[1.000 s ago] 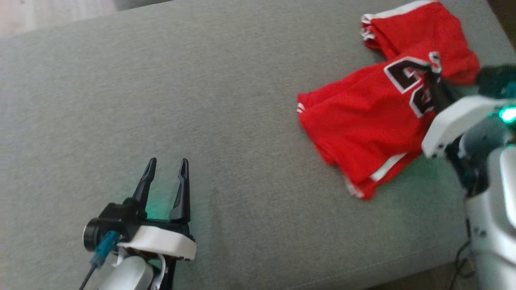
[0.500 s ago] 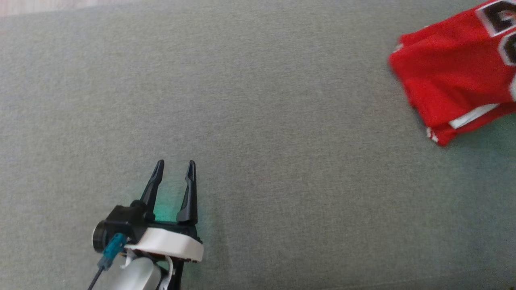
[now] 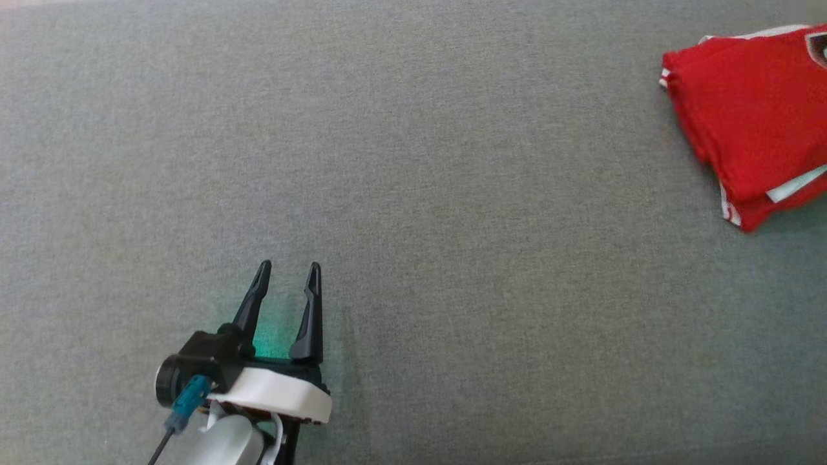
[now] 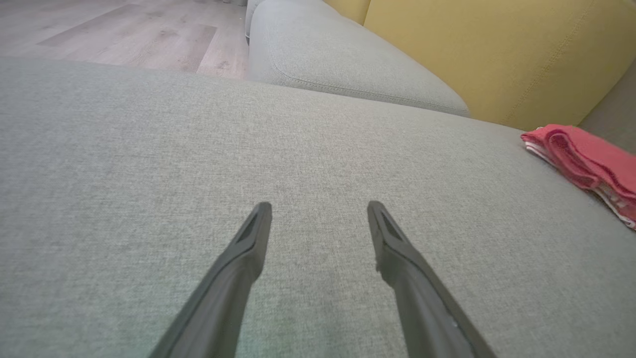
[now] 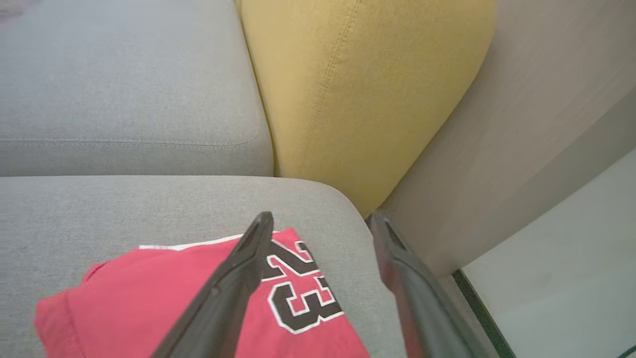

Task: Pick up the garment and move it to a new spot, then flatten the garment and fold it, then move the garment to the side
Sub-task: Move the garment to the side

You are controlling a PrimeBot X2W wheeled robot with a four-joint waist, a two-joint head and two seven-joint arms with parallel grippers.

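A folded red garment (image 3: pixel 749 123) lies at the far right of a broad grey seat (image 3: pixel 452 194), close to the seat's right-hand corner. White trim shows along its edges. Seen from the right wrist, the garment's top layer bears the number 23 in black with a white outline, face up, and the cloth lies just in front of a yellow cushion (image 5: pixel 357 89) that stands behind the seat's corner. The right gripper (image 5: pixel 322 217) is poised above that end of the garment, its two dark fingers spread apart with nothing between them; whether either finger touches the cloth cannot be told. The left gripper (image 3: pixel 289 265) sits at the near left of the seat, well apart from the garment, with its fingers likewise parted and empty over bare grey fabric. A faint green glow tints the fabric between them. From the left wrist, the garment appears as a low, layered stack at the right edge, with a second grey cushion (image 4: pixel 338 64) beyond the seat and a pale wooden floor (image 4: pixel 124 35) at the far left.
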